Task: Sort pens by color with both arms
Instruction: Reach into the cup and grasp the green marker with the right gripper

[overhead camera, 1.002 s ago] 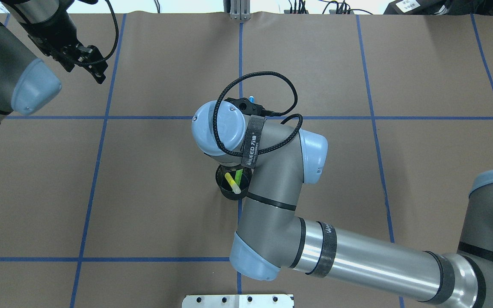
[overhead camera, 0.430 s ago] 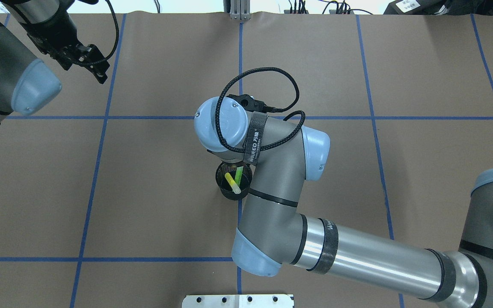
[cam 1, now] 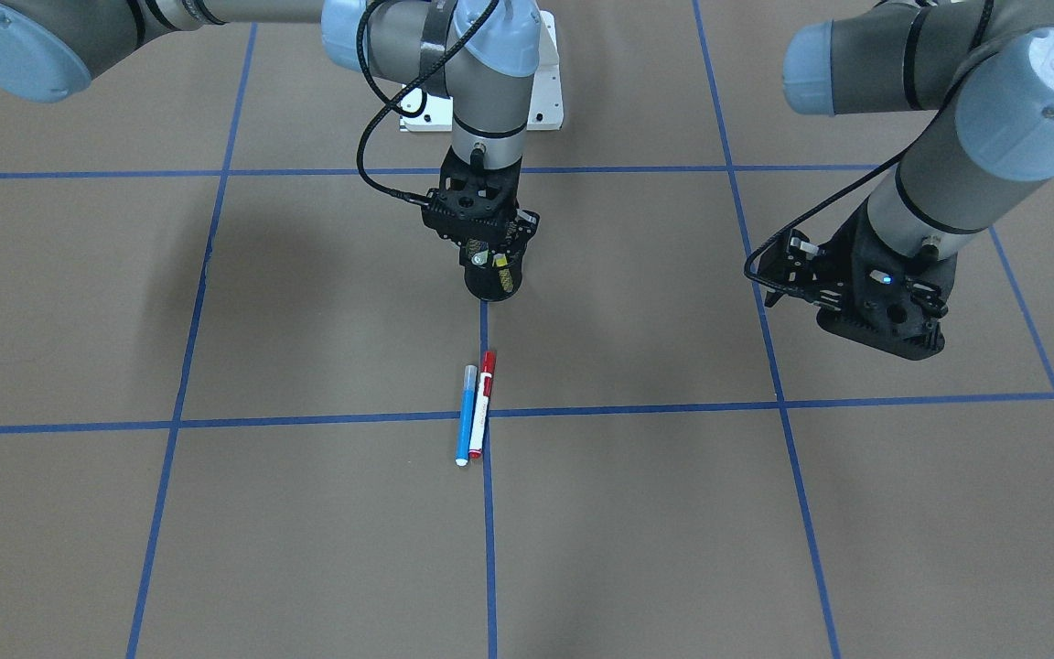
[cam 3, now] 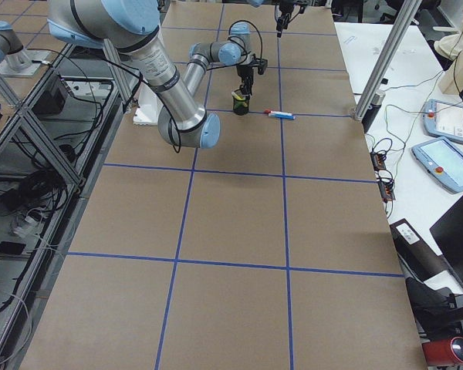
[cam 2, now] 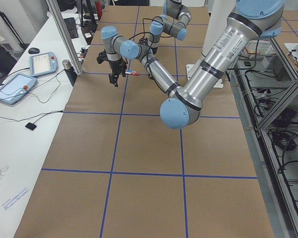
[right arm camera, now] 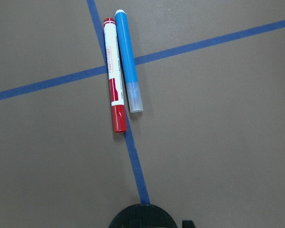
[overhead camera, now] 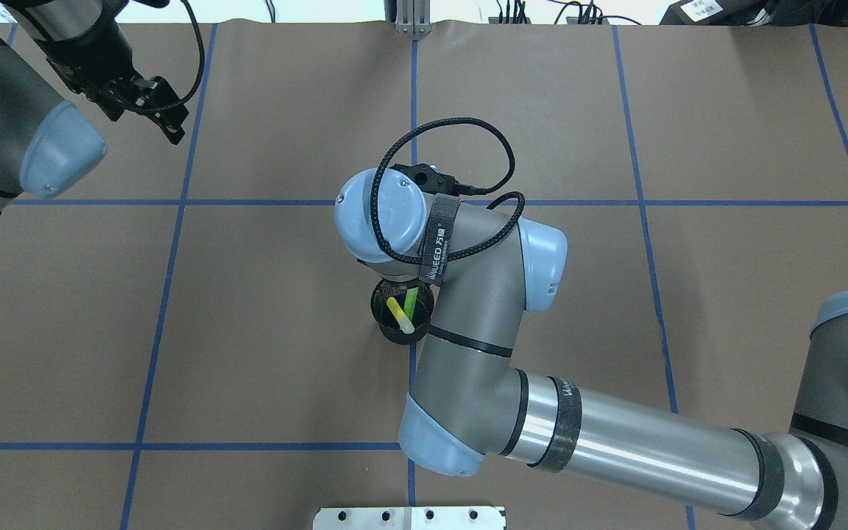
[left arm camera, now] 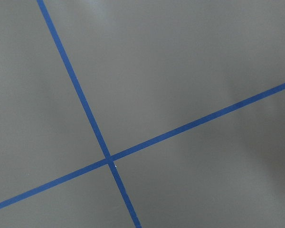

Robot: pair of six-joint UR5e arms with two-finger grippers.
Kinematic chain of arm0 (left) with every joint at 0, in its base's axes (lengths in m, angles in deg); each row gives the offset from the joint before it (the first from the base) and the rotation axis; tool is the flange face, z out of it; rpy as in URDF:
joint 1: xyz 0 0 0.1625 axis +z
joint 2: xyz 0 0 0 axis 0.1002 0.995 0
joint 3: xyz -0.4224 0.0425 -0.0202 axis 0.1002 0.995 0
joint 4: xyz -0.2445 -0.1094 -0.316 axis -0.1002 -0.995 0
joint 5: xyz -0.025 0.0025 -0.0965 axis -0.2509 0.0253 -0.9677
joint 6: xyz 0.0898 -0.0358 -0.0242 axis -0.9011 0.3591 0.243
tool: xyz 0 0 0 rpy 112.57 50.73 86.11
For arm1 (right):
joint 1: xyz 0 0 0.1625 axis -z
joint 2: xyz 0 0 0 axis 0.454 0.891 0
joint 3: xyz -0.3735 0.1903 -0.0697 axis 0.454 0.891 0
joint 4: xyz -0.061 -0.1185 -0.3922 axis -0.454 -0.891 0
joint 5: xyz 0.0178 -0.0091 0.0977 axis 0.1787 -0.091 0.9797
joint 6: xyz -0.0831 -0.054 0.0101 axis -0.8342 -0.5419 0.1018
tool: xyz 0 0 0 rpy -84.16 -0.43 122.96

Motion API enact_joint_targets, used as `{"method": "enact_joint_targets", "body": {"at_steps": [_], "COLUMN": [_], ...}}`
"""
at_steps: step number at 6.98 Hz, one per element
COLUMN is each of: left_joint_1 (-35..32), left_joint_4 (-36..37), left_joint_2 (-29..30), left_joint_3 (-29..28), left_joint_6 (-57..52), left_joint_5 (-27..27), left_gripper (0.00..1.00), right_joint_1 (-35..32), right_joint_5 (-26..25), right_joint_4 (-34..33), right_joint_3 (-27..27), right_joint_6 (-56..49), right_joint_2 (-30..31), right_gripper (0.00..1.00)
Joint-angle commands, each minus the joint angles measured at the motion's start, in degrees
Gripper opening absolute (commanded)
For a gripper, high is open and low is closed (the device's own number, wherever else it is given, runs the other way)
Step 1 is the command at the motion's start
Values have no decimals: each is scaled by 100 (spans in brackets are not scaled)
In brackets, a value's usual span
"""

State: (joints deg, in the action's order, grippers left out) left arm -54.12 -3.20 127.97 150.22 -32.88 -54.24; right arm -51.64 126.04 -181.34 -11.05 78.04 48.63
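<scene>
Over cup (cam 1: 493, 282), right fingers (cam 1: 489, 261) are poised; they are part open.
Just beyond, blue pen (cam 1: 466, 414) and red pen (cam 1: 483, 403) are laid along tape line (cam 1: 488, 549); left fingers (overhead camera: 165, 114) are far off, wide open.

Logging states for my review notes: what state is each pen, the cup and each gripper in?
blue pen: lying flat on the table, beside the red-capped pen.
red-capped pen: lying flat, cap on.
yellow pen: leaning in the mesh cup.
green pen: in the mesh cup, partly hidden.
mesh cup: upright, under the right gripper.
right gripper: low over the mesh cup; jaws part open.
left gripper: over bare table; jaws wide open.
</scene>
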Motion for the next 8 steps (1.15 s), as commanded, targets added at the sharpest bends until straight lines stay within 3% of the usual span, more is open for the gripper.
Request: {"method": "enact_joint_targets", "body": {"at_steps": [1,5,8], "left_joint_1": [1,1,1], "left_joint_4": [2,-6,-6], "left_joint_2": [0,0,0], "left_joint_3": [-12,-29,-38], "left_joint_6": [0,0,9], "left_joint_5": [0,0,0], "left_gripper": [99,99,99], "right_joint_1": [3,3,-101], "right_joint_5": [0,0,61], "right_joint_4": [0,0,-9], "right_joint_3": [4,-5,-197], "right_joint_6": [11,-7,-33], "right_joint_2": [-16,-16,-51], "right_gripper": [34,11,10]}}
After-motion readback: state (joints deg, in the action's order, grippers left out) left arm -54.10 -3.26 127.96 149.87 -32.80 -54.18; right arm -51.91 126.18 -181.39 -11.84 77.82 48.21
